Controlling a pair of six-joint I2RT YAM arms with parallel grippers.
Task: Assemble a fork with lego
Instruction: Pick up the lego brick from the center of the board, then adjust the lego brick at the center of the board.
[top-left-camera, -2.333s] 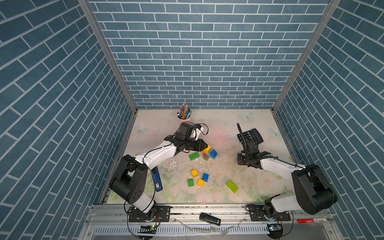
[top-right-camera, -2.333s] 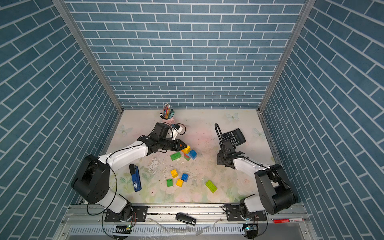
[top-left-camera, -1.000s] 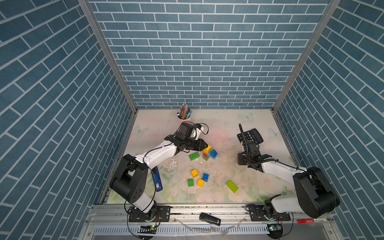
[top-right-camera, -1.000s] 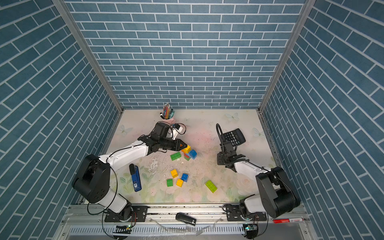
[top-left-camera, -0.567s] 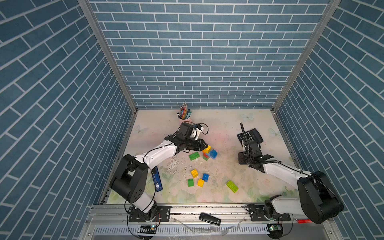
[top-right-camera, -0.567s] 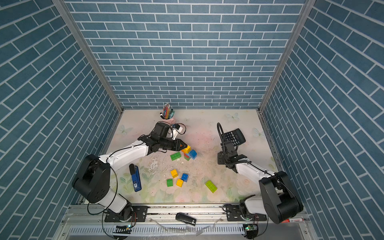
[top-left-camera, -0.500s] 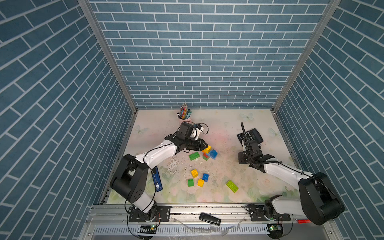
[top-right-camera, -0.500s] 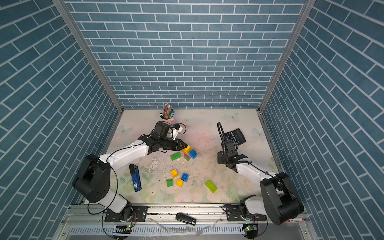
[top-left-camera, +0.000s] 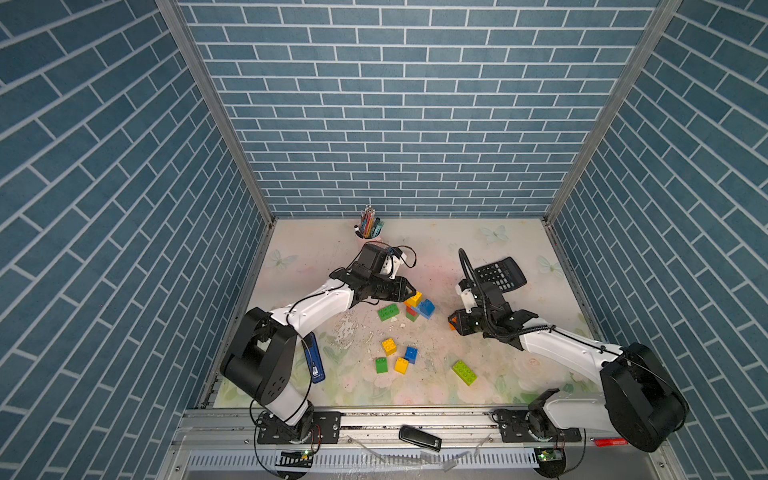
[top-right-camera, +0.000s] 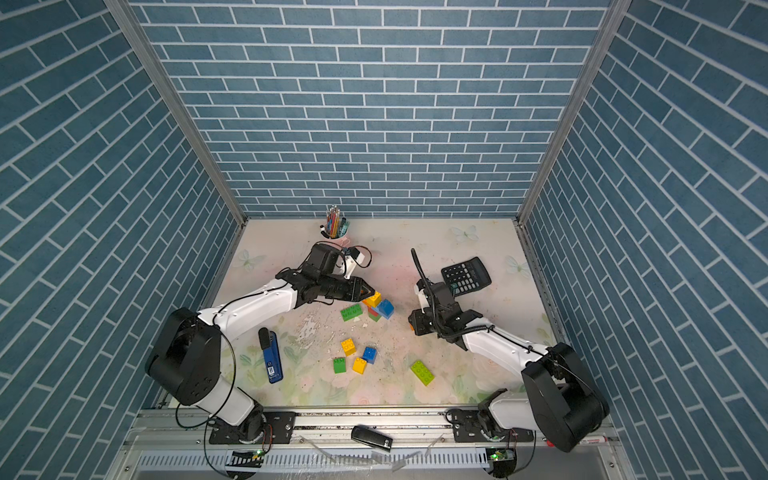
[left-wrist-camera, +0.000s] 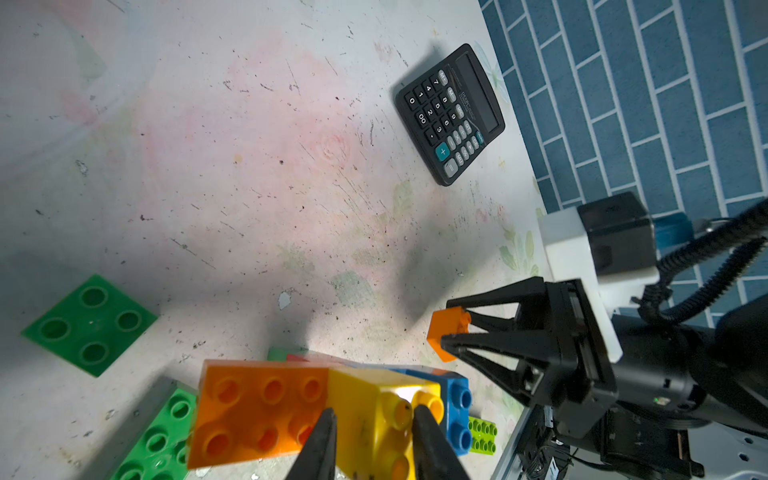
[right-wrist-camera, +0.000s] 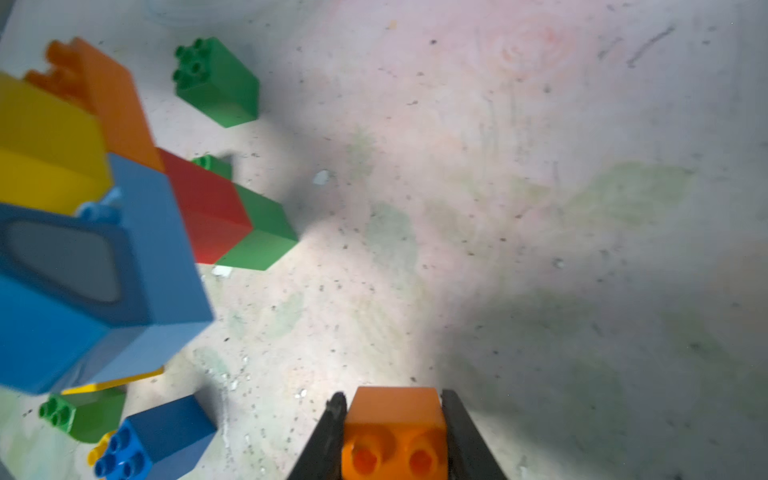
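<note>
Lego cluster (left-wrist-camera: 291, 399): L jaws either side of its yellow brick (left-wrist-camera: 374, 419), can't tell if gripping or loose. R jaws clamped on orange brick (right-wrist-camera: 392, 432), near cluster, not touching.

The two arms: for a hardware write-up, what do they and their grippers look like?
Both the left arm and right arm have white link shells and bulky black rounded joints. The left gripper and right gripper are black, their slim fingers tapering to points. A ribbed black hose loops over the right arm; thin black wire runs along the left.
</note>
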